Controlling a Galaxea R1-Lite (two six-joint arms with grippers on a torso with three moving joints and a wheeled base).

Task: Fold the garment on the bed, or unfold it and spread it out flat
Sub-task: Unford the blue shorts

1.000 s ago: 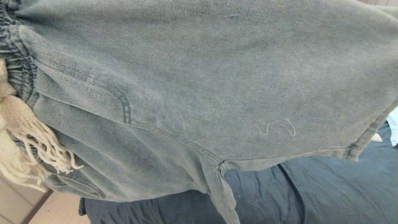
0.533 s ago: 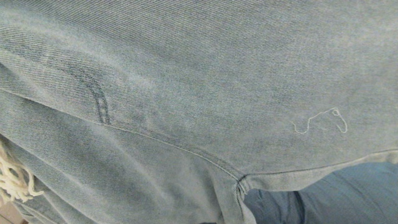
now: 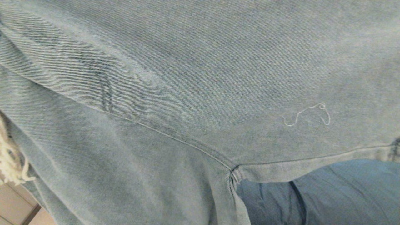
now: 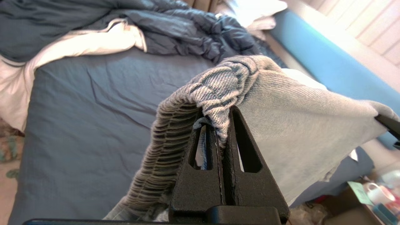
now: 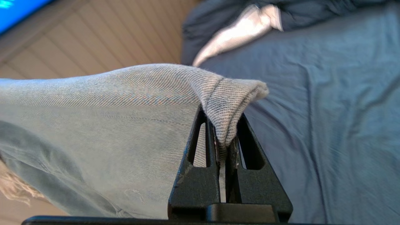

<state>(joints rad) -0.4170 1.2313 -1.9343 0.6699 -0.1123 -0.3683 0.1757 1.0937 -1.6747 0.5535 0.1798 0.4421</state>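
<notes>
The head camera looks forward and down, but the pale washed-blue denim shorts [image 3: 200,78] hang very near its lens and fill almost the whole view; only a corner of the dark slate-blue bed sheet [image 3: 337,193] shows under them. Each wrist camera sits behind its closed black fingers, very near the pinched cloth, and looks across the bed. All three views share the shorts and the sheet.

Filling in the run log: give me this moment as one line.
left gripper: shut on shorts waistband | right gripper: shut on shorts hem | shorts: held up, stretched between grippers above bed
</notes>
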